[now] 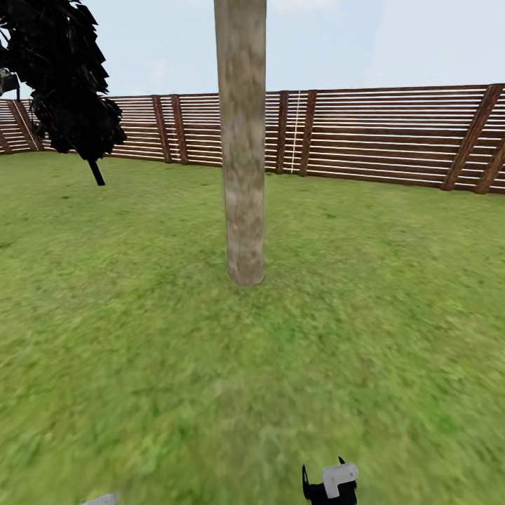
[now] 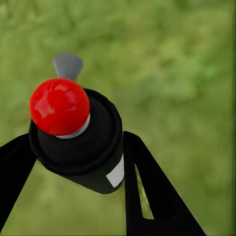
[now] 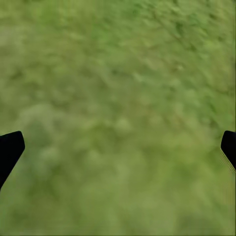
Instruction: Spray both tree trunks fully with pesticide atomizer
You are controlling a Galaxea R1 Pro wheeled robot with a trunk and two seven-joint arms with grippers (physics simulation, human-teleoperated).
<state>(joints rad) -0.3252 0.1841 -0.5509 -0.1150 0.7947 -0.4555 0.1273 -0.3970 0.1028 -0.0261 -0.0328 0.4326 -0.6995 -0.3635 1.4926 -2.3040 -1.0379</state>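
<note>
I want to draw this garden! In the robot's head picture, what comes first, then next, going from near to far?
Right gripper → green lawn → tree trunk → black conifer → brown slat fence → sky.

The left gripper (image 2: 78,162) clamps a black atomizer (image 2: 86,147) with a red cap (image 2: 59,105) above blurred grass (image 2: 177,73).

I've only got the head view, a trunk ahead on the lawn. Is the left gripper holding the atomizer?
Observer: Yes. In the left wrist view the left gripper is shut on the atomizer, a black bottle.
Operator: What's on top of it?
Observer: A red rounded cap, with a grey nozzle beyond it.
Operator: And the right gripper?
Observer: The right gripper is open, with nothing but lawn between its fingers.
</note>
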